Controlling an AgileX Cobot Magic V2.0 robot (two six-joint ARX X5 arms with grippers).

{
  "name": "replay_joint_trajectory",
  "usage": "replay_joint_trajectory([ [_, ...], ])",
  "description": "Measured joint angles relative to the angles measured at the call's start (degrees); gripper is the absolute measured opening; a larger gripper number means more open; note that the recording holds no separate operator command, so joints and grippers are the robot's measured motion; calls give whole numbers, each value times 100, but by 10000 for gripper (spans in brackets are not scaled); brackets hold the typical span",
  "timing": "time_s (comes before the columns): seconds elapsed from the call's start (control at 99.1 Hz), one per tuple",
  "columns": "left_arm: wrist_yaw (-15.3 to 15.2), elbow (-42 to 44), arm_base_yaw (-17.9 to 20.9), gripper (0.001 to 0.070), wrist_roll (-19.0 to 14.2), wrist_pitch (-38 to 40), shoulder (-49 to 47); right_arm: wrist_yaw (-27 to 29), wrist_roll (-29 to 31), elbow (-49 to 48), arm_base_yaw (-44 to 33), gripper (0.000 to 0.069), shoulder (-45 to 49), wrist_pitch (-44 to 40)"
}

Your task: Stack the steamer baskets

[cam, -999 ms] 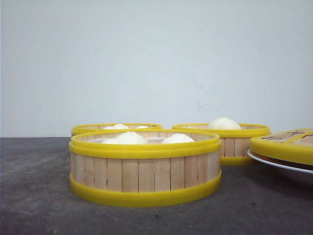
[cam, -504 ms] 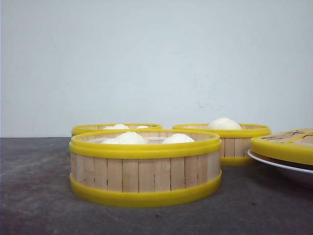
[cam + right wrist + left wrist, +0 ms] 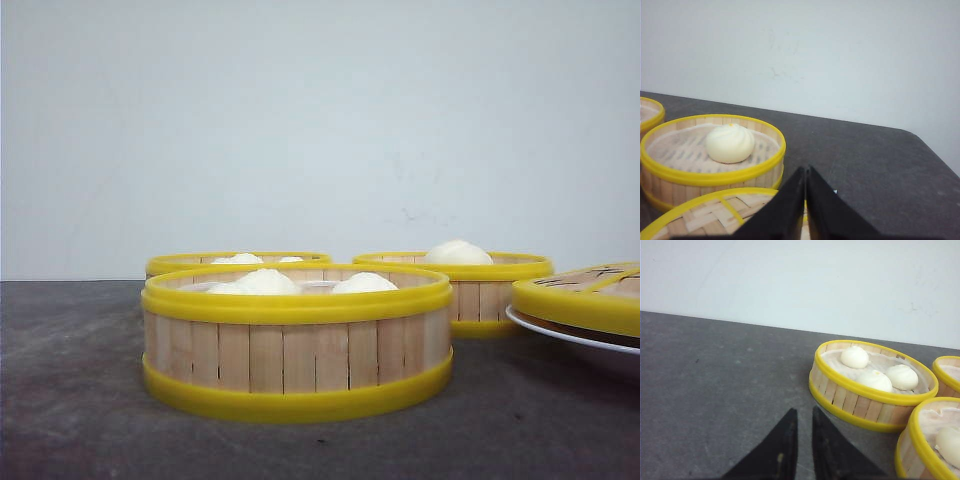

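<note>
Three steamer baskets with pale slats and yellow rims stand on the dark table. The near basket [image 3: 297,340] holds white buns, and so does the back-left basket [image 3: 238,262]. The back-right basket [image 3: 470,285] holds one bun [image 3: 730,142]. Neither gripper shows in the front view. My left gripper [image 3: 803,412] hovers over bare table beside a three-bun basket [image 3: 872,385], with a narrow gap between its empty black fingers. My right gripper [image 3: 805,170] is shut on nothing, above the edge of the lid, near the one-bun basket [image 3: 710,150].
A flat woven lid with a yellow rim [image 3: 585,295] rests on a white plate [image 3: 570,335] at the right. A white wall stands behind the table. The table's right edge [image 3: 935,160] runs well away from the right gripper.
</note>
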Motion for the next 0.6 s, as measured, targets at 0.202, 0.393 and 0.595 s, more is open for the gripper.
replay_joint_trajectory([
  [0.202, 72, 0, 0, 31, -295, 24, 0, -24, 273, 0, 0, 1, 0, 98],
  [0.393, 77, 0, 0, 61, -1143, 61, 0, -63, 1141, 0, 0, 1, 0, 122],
  [0.595, 85, 140, 13, 497, -2111, -61, 188, -304, 1683, 0, 2, 1, 0, 127],
])
